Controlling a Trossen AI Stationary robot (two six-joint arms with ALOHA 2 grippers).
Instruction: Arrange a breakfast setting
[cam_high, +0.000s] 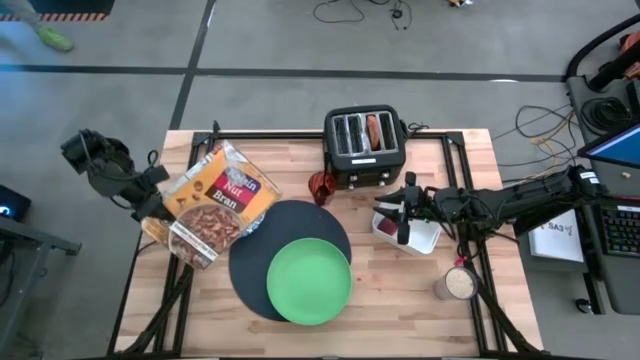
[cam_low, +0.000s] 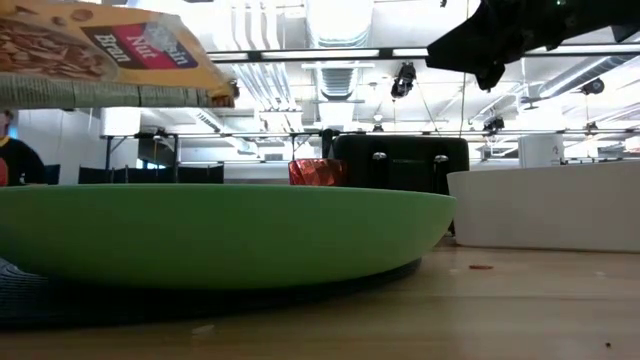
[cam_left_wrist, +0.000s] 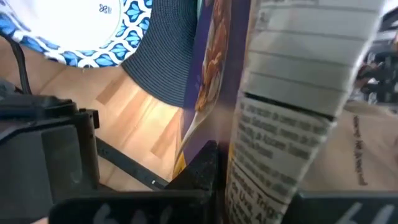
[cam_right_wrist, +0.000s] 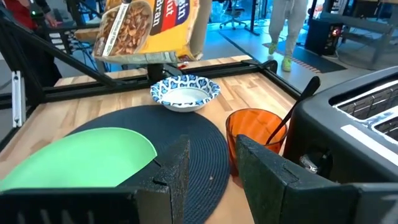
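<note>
My left gripper (cam_high: 158, 200) is shut on a Raisin Nut Bran cereal box (cam_high: 215, 200), held in the air over the mat's left rim. In the right wrist view the box (cam_right_wrist: 149, 28) tilts above the blue-and-white bowl (cam_right_wrist: 185, 92), which rests on the wood beside the black mat (cam_high: 262, 262). The lime-green plate (cam_high: 308, 282) lies on the mat. A dark spoon (cam_right_wrist: 292, 115) stands in an orange cup (cam_right_wrist: 252, 134). A tan bagel (cam_high: 372, 130) sits in a toaster slot. My right gripper (cam_high: 404, 218) hovers open over the white tray, its fingers holding nothing. My left gripper holds the cereal box at its left end (cam_high: 165, 212), coming at a slant from the table's left side. A dark finger (cam_left_wrist: 202, 168) lies against the box's edge beside the printed side panel (cam_left_wrist: 280, 143); the box hides the rest. The box is lifted clear and tilted.
The black toaster (cam_high: 365, 145) stands at the far edge, the orange cup (cam_high: 322, 187) just in front of it. The white tray (cam_high: 420, 238) lies right of the mat, with a small jar (cam_high: 458, 283) nearer the front. Bare wood lies at the front left.
</note>
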